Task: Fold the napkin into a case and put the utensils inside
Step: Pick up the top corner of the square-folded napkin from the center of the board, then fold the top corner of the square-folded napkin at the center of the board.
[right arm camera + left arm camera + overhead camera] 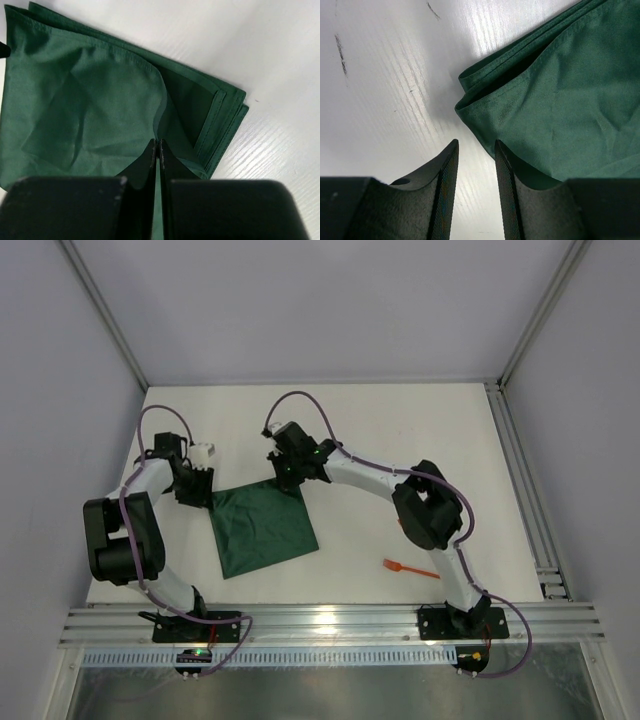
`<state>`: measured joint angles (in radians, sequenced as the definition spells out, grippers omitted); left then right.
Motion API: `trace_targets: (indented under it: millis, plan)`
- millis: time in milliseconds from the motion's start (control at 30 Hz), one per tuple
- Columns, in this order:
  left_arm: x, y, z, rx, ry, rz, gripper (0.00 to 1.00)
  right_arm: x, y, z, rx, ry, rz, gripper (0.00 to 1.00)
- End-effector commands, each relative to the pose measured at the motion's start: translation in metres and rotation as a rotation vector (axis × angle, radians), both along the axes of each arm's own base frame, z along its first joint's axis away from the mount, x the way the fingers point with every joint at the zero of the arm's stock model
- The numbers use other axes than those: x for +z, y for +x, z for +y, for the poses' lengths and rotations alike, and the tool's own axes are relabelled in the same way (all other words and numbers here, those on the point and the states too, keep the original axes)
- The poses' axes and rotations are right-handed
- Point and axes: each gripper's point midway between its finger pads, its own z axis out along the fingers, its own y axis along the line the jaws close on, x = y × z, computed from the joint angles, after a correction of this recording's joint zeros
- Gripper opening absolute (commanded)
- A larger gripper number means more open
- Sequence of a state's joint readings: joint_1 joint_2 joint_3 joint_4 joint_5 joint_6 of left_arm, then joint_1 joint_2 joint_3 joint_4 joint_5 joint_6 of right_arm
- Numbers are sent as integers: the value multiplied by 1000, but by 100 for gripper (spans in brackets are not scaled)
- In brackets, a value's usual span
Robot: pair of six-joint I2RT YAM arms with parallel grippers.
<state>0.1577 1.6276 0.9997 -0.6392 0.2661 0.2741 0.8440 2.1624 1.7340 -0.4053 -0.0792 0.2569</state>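
Observation:
The dark green napkin (265,530) lies folded in layers on the white table. My left gripper (196,496) is open at its far left corner. In the left wrist view the gripper (476,142) has bare table between its fingers, with the layered napkin corner (560,100) just ahead and to the right. My right gripper (288,480) is at the far right corner, shut (157,142) on the top layer's edge of the napkin (85,100), which curls up to the fingertips. One orange utensil (410,568) lies on the table at the right. The second utensil is mostly hidden by my right arm.
A small white object (203,451) sits near the left wrist at the far left. Metal frame rails run along the right side (530,500) and the near edge (330,620). The right arm's elbow (430,505) stands above the table between napkin and utensil.

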Motion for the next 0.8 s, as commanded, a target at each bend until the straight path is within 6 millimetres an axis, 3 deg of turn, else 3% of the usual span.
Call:
trace_targets:
  millis: [0,433,767]
  plan:
    - [18,11,2,-13,-6,-71,38,35,-11,6,14,29,-67,4]
    - [16,11,7,5,-5,-66,38,25,-73,52,107,65,-15,4]
    - [8,15,8,12,-15,-63,31,30,-120,86,119,141,76,4]
